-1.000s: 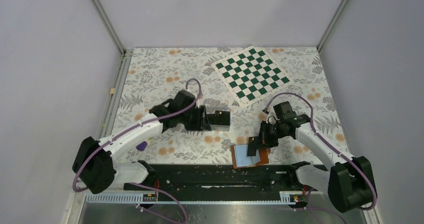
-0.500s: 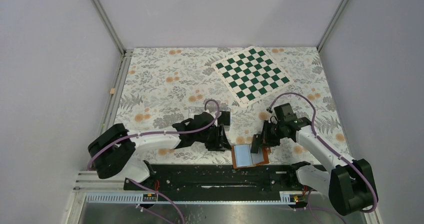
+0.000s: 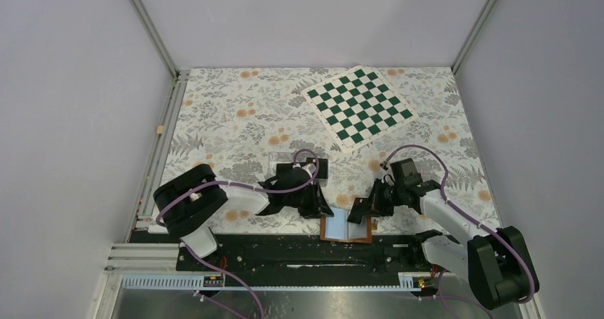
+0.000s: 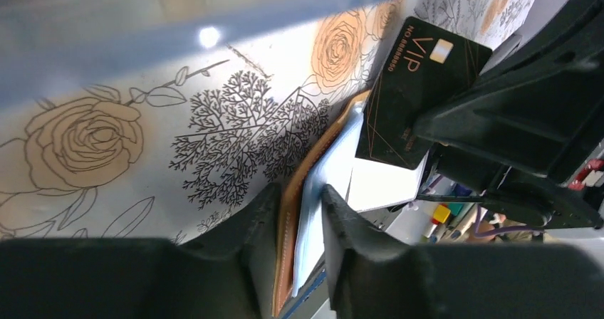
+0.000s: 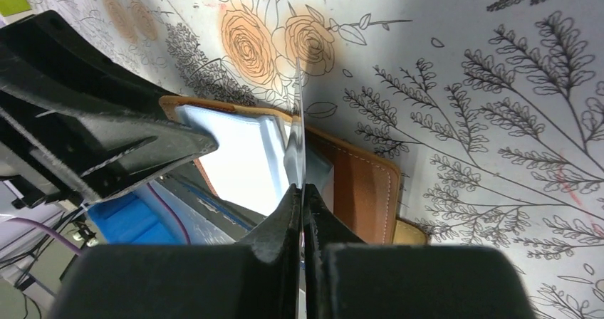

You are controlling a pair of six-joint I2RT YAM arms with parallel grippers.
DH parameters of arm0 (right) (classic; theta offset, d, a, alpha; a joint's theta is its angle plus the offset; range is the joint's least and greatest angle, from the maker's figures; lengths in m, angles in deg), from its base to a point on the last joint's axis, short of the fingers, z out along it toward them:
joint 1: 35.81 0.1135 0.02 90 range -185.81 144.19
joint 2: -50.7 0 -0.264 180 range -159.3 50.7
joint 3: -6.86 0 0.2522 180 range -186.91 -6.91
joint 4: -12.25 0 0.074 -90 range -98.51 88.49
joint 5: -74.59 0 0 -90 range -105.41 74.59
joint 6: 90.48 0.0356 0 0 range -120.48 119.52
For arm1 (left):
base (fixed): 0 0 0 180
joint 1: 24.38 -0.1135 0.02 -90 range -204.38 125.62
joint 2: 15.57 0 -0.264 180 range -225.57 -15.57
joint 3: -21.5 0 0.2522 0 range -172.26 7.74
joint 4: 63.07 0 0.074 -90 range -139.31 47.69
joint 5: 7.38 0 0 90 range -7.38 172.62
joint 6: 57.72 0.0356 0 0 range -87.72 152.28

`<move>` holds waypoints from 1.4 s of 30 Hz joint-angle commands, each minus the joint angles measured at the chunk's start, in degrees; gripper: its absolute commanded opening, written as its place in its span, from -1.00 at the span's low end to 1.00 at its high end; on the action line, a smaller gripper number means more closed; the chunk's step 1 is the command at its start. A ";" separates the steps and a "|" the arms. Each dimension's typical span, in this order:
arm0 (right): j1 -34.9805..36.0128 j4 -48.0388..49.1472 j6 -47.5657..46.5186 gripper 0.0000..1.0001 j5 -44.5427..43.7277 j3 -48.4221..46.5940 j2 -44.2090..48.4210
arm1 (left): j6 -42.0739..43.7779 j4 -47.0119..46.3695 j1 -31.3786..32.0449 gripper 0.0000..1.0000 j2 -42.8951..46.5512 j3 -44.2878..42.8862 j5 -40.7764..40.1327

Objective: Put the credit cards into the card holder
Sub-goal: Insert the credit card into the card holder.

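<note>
The card holder [image 3: 335,228] lies open at the table's near edge, tan leather with pale blue sleeves. My left gripper [image 3: 318,208] is shut on its left edge; in the left wrist view [image 4: 303,194] the leather cover [image 4: 290,212] and sleeves [image 4: 320,191] sit between the fingers. My right gripper [image 3: 365,206] is shut on one black credit card [image 3: 357,213], marked VIP [image 4: 420,84], held tilted over the sleeves. The right wrist view shows my right gripper [image 5: 300,191] with this card edge-on [image 5: 299,119] above the open holder [image 5: 363,184]. More dark cards [image 3: 321,167] sit behind my left arm.
A green and white chessboard mat [image 3: 360,105] lies at the back right. A clear plastic box [image 3: 285,159], partly hidden by my left arm, stands mid-table. A small wooden block [image 3: 162,129] sits at the left edge. The black base rail [image 3: 299,251] runs just below the holder.
My left arm swung from the clear box down to the holder and closed on its left edge. The holder shifted left and squared up. My right gripper brought the card lower over the sleeves.
</note>
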 commanded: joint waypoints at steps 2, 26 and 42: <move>0.06 1.89 1.33 -1.00 1.21 0.91 1.23 | -0.46 -3.90 0.27 -0.64 -1.61 1.31 -2.78; 0.06 10.13 1.52 -1.00 4.94 -5.94 -12.16 | 8.86 8.42 -6.39 -0.15 0.03 -6.94 -4.26; 0.07 12.92 3.17 -1.00 7.87 -5.53 -12.45 | 10.52 13.93 -6.21 -0.86 -0.60 -5.34 -2.49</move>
